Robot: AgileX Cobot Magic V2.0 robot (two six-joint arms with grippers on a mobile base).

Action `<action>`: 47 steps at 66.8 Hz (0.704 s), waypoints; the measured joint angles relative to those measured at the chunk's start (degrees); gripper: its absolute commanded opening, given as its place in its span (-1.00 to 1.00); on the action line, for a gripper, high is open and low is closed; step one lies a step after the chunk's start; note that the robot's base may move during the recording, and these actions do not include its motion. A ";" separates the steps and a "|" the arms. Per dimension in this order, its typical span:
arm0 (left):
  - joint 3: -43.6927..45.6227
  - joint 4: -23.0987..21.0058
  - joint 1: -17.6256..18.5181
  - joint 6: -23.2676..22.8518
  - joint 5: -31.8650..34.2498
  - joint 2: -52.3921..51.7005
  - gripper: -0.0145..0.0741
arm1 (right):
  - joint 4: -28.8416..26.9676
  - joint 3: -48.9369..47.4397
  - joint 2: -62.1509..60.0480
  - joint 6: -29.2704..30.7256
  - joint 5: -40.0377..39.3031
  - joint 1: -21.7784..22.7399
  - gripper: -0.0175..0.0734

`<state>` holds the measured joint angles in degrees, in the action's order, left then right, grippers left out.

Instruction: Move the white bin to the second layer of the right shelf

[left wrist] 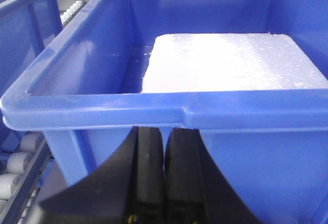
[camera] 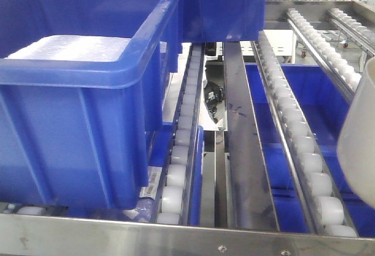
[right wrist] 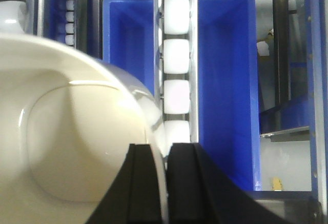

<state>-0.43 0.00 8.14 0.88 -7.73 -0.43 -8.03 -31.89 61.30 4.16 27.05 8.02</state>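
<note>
The right gripper [right wrist: 165, 183], jaws narrow on the white bin's [camera: 358, 133] rim, holds it just right of the roller rails [camera: 296, 128], where it could slip sideways; left gripper [left wrist: 164, 183] jaws nearly touching, empty.

You get bright, even overhead light; the foam slab [left wrist: 230, 62] beyond the left pincer [left wrist: 164, 183] blows out white, and both pincers' fingers look soft.
</note>
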 measured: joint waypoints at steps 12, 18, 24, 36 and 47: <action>0.00 0.00 0.00 0.00 0.00 0.00 -0.48 | -0.13 2.36 0.00 0.00 -0.26 0.00 -0.47; 0.00 0.00 0.00 0.00 0.00 0.00 -0.48 | -0.24 2.86 0.00 0.00 -0.26 0.00 -0.33; 0.00 0.00 0.00 0.00 0.00 0.00 -0.48 | -0.33 2.86 0.00 0.00 -0.51 0.00 -0.14; 0.00 0.00 0.00 0.00 0.00 0.00 -0.48 | -0.78 2.86 -0.12 0.00 -1.94 0.00 0.10; 0.00 0.00 0.00 0.00 0.00 0.00 -0.48 | -0.90 2.75 -3.46 0.00 -2.07 0.00 0.09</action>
<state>-0.43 0.00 8.14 0.88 -7.73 -0.43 -8.93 -29.15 57.84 4.16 24.98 8.02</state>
